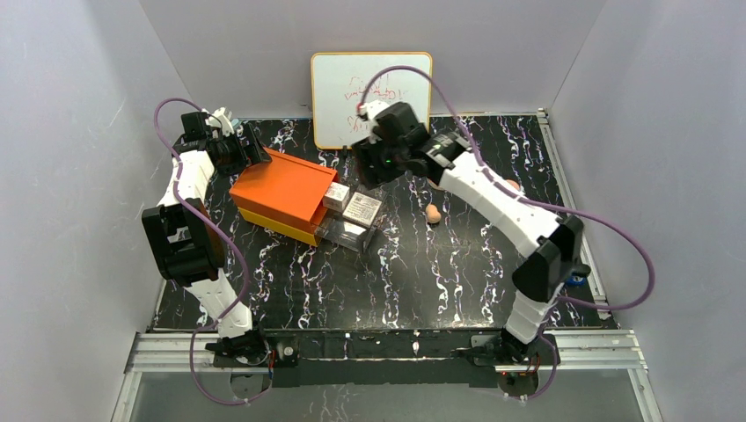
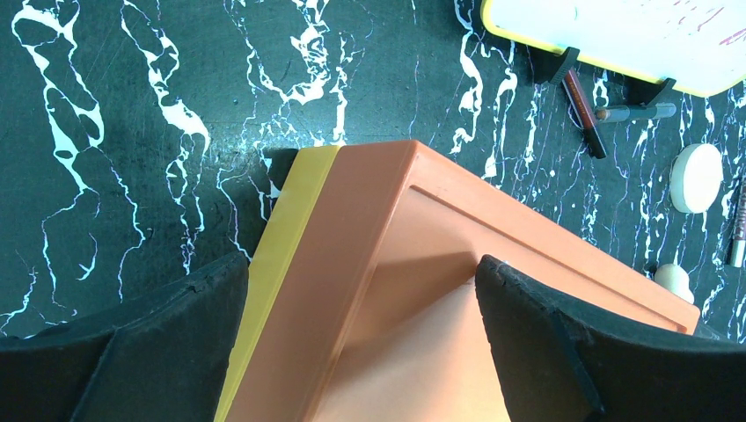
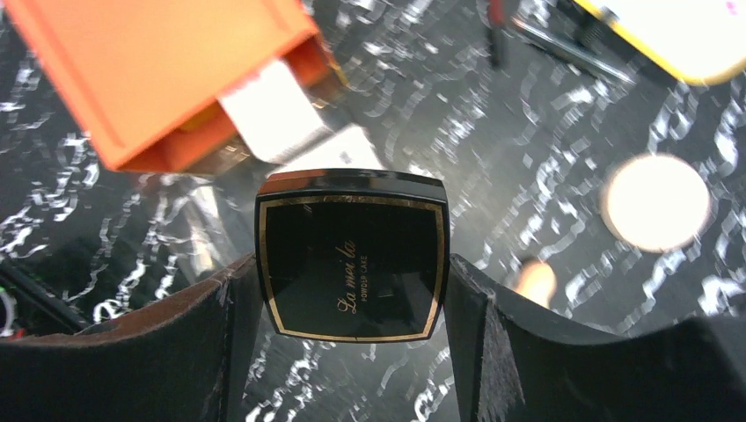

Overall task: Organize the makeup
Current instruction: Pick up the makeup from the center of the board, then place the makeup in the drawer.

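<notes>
Right gripper [image 3: 352, 294] pinching powder compact [image 3: 352, 255], orange drawer box [image 3: 167, 70] at 11 o'clock. Left gripper [image 2: 361, 281] spread astride it. Peach disc [image 3: 655, 200], sponge [image 1: 433, 214], pencils [image 2: 582, 101] still loose.

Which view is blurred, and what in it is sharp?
Right wrist view: orange box, peach disc and table are smeared; the black compact in the right gripper is crisp. Left wrist view: sharp, a shadow on the orange box. Top external view: sharp except the moving right arm, evenly lit.

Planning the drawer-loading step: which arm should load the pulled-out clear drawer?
Right. The right gripper is shut on the black compact and hangs near the open drawer. The left gripper is empty, straddling a corner of the orange box.
</notes>
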